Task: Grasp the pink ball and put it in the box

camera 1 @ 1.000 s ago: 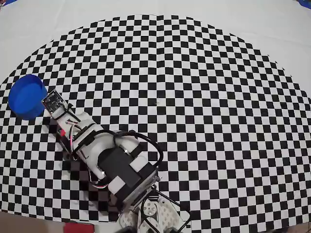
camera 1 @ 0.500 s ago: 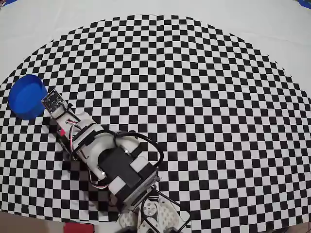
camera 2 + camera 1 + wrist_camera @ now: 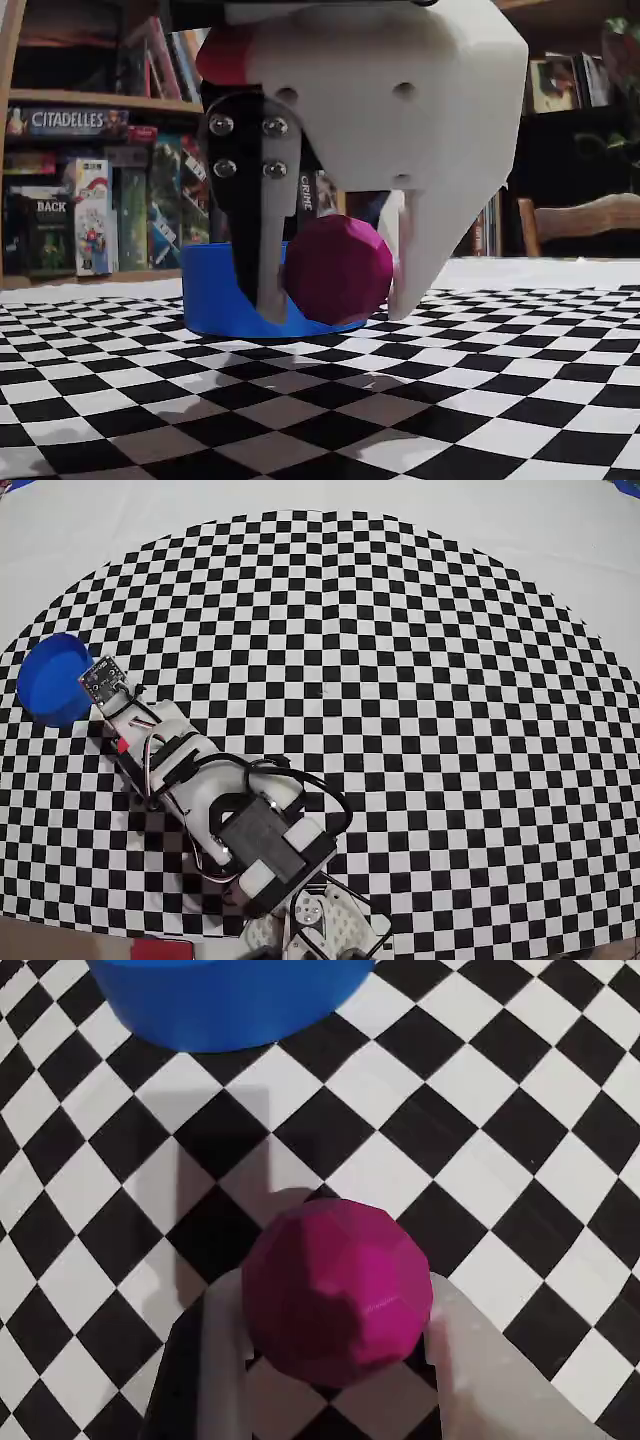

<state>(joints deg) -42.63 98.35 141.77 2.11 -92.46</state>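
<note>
Checkered mat (image 3: 420, 680): open right of arm in overhead view. Gripper (image 3: 335, 300): fingers clamped on ball (image 3: 338, 270), lifted clear of mat. Box (image 3: 50, 678): at mat's left edge, just beyond ball.

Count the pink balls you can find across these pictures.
1: the pink ball is clamped in the gripper, lifted above the checkered mat, near the blue box. The arm hides it overhead.
</note>
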